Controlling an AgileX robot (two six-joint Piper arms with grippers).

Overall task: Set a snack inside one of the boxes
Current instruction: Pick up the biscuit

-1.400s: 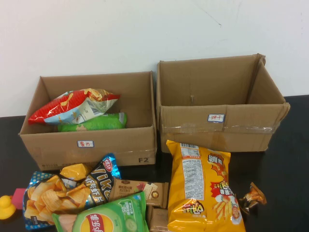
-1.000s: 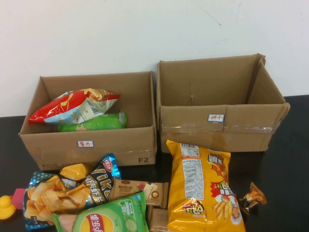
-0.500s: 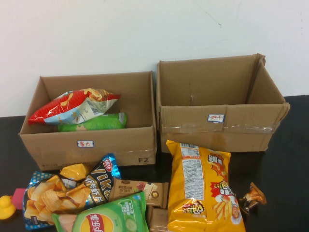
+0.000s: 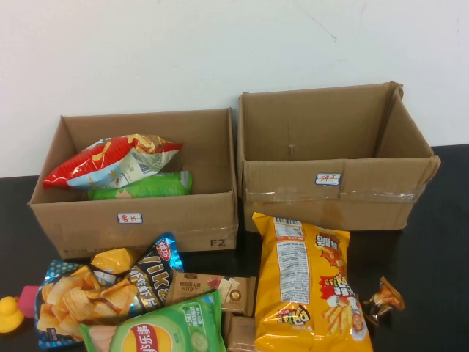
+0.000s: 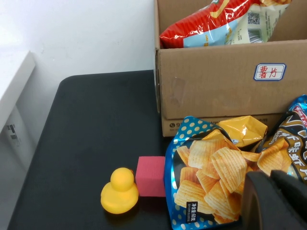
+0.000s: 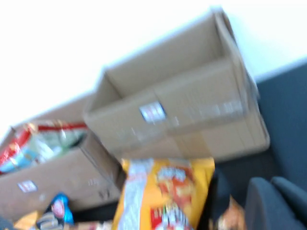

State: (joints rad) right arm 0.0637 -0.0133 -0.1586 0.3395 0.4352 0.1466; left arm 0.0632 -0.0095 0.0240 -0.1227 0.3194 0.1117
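Observation:
Two open cardboard boxes stand at the back. The left box (image 4: 183, 216) holds a red and blue chip bag (image 4: 110, 160) and a green bag (image 4: 143, 185). The right box (image 4: 286, 187) looks empty. Loose snacks lie in front: a blue chip bag (image 4: 69, 297), a green chip bag (image 4: 157, 334), a large yellow bag (image 4: 308, 282) and a small orange wrapper (image 4: 382, 298). Neither gripper shows in the high view. My left gripper (image 5: 271, 176) is shut and empty over the blue chip bag (image 5: 211, 172). My right gripper (image 6: 272, 183) is shut and empty near the orange wrapper (image 6: 230, 215).
A yellow rubber duck (image 4: 9, 314) and a pink cube (image 4: 28, 299) sit at the table's front left; both also show in the left wrist view, the duck (image 5: 119, 191) beside the cube (image 5: 151, 176). A dark snack bag (image 4: 150, 275) and a brown carton (image 4: 209, 288) lie among the snacks.

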